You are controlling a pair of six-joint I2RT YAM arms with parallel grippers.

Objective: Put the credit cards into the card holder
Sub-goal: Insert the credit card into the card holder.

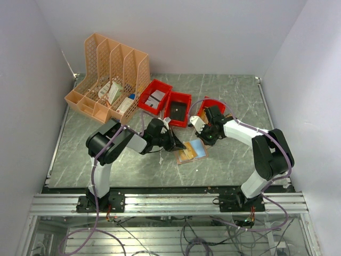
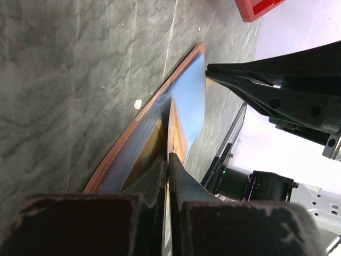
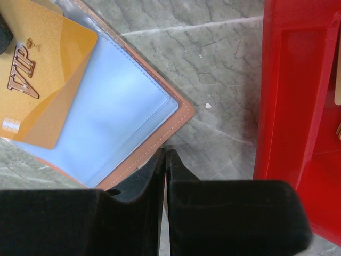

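One card holder [image 3: 128,106], two gold cards [image 3: 42,80].

You have bare surface [image 1: 80,154] to the left of the open card holder [image 1: 198,150] and in front of it. Behind it, three red bins [image 1: 180,94] wall off the back, and the nearest stands just beside its far corner. The left gripper [image 1: 183,145], jaws pinched on a gold card [image 3: 42,69], and the right gripper [image 1: 203,141] crowd both its sides.

We see the card holder [image 3: 133,106] salmon-edged and lined pale blue, and the cards [image 3: 42,69] gold. Our table [image 3: 213,64] is grey-green, veined.
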